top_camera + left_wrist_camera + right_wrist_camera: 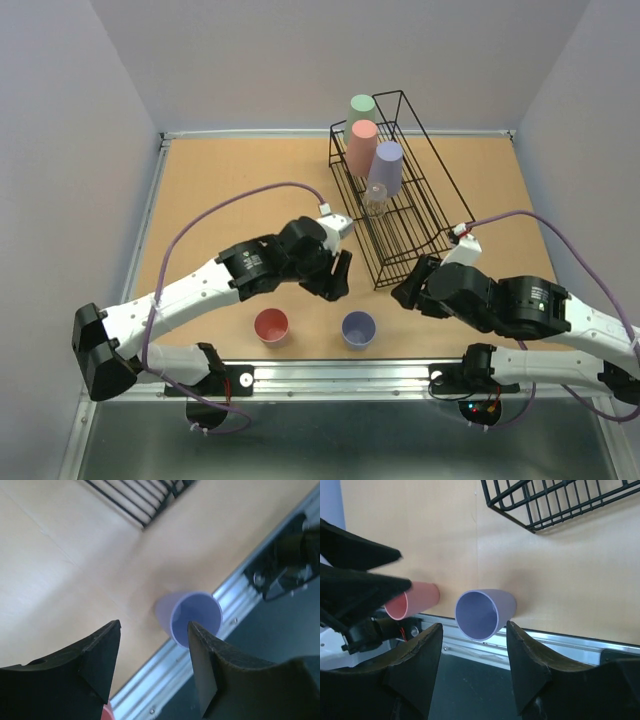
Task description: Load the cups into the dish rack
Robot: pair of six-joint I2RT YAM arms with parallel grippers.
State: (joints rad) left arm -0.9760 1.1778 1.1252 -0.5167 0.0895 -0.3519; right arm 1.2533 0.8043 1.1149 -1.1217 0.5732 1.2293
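**Tan bench between pale walls: two cups loose, four racked**

Your left claw (335, 282) is released, jaws apart with nothing between them. It points down at the lavender cup (358, 328), which stands mouth-up near the bench's (230, 180) lower edge, at centre frame. Your right claw (405, 293) is also released and empty, held up beside the near corner of the dish rack (400, 225); its wrist view looks at that same cup. A salmon-red cup (271, 325) stands upright just left of it. At upper centre, the rack holds a row of four that seem mouth-down: pale green cup (361, 108) farthest, second salmon-red cup (361, 145), second lavender cup (386, 168), and small clear cup (376, 200) nearest.
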